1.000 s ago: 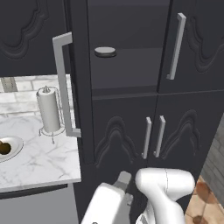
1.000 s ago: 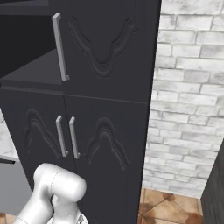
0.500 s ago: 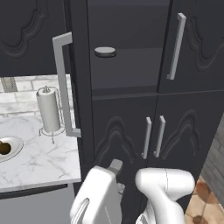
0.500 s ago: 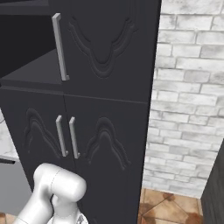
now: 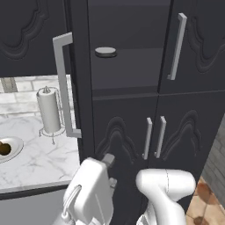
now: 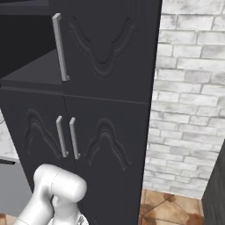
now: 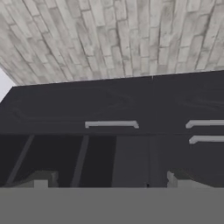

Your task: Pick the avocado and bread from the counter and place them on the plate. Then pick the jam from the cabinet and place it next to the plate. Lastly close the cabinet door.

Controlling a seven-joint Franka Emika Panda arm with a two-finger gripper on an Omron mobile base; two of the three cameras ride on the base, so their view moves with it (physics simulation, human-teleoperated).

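The tall black cabinet (image 5: 127, 88) stands with its cabinet door (image 5: 80, 88) swung open toward me, the long grey handle (image 5: 63, 83) facing left. On its shelf sits the jam (image 5: 105, 52), seen as a low grey round shape. On the marble counter (image 5: 39, 160) at the far left lies the plate (image 5: 19, 147) with a dark olive lump, the avocado (image 5: 4, 149), on it. The bread is out of view. My gripper (image 7: 109, 181) is open with nothing between its fingers. It looks at the cabinet front and is rolled sideways. The white hand (image 5: 88, 193) sits low before the lower doors.
A paper towel holder (image 5: 49, 115) stands on the counter beside the open door. Two lower cabinet doors with paired short handles (image 5: 154, 137) are shut, and so is the upper right door (image 5: 176, 46). A grey brick wall (image 6: 193, 101) rises right of the cabinet.
The hand has swung left and up in front of the lower doors. The cabinet, the open door, the jam and the plate have not moved.
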